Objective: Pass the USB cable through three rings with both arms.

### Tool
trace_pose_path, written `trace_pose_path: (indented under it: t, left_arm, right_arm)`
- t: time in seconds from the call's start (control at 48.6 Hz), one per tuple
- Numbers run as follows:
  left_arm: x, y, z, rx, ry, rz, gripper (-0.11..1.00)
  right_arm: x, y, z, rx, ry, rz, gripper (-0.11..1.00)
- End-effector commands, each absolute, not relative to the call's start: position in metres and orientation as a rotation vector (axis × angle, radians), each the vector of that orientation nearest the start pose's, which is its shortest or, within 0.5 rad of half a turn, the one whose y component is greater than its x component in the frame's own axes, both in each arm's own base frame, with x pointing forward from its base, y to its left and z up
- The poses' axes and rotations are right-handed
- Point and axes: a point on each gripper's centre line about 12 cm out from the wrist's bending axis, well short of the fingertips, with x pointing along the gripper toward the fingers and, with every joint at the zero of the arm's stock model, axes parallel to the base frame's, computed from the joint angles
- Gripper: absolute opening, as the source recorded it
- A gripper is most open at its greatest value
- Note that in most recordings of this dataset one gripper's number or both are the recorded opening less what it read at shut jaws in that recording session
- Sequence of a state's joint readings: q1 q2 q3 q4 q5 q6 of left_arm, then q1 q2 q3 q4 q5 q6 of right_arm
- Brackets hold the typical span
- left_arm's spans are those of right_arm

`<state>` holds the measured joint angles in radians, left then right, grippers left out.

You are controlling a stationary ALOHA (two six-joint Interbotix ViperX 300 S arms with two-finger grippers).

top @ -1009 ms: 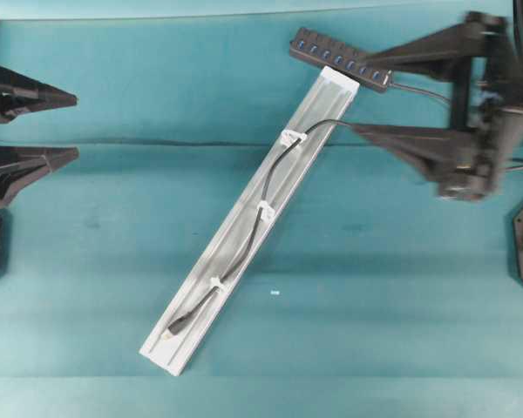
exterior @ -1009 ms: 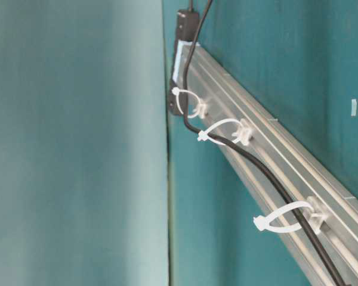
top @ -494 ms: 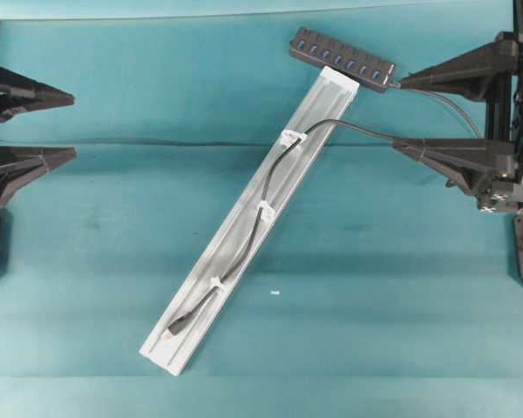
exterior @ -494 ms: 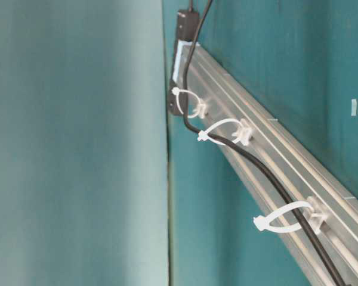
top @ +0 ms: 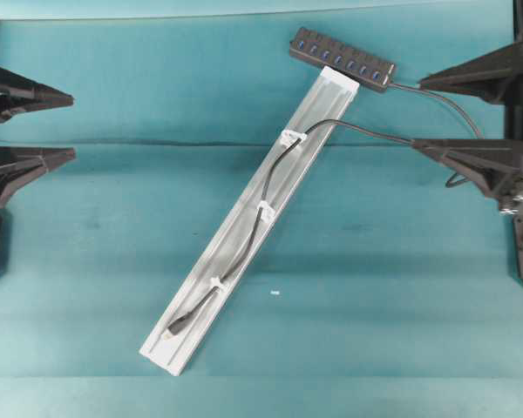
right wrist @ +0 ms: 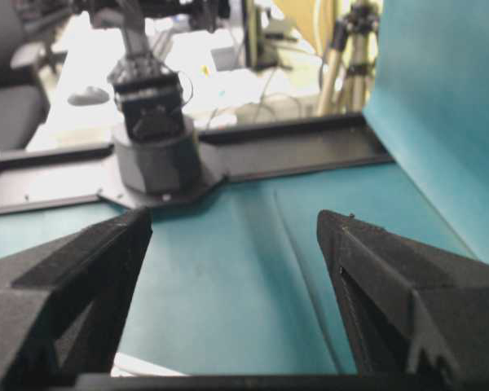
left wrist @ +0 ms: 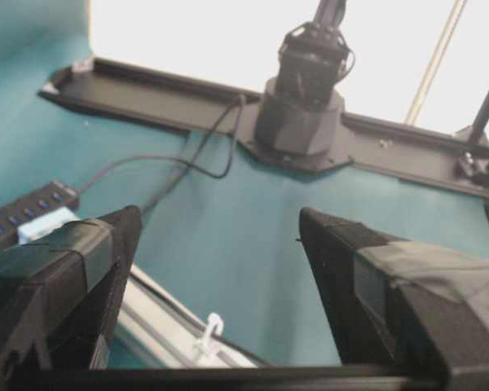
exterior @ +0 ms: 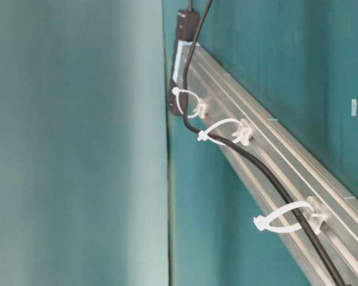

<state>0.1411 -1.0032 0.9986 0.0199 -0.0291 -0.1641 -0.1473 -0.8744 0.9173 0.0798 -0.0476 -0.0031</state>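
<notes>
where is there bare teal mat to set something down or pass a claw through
Two bare patches: the teal mat between the open left claw and the long silver aluminium rail, and lower right of the rail, apart from a tiny white scrap. Crowded top right: black oblong multi-port hub, thin black USB cable, open right claw.

No legible text, label, brand, number or sign appears in any view. The multi-port hub (top: 342, 60) shows only a row of blue ports without readable marking. The rail (top: 244, 231) carries no print.
</notes>
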Motion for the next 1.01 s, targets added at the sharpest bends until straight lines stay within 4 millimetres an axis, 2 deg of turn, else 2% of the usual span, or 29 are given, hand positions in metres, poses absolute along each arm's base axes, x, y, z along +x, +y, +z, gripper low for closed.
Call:
trace_pose_path:
  t: [0.0,0.988]
  left_arm:
    - [0.196,0.028,0.353,-0.137,-0.065,0.139,0.87]
    - [0.196,0.028,0.351,-0.139,-0.059,0.138,0.87]
  right_arm:
    - [0.222,-0.033,0.356,0.087,-0.025,-0.149,0.87]
    - [0.218,-0.034,0.346,0.089,-0.008,-0.155,0.87]
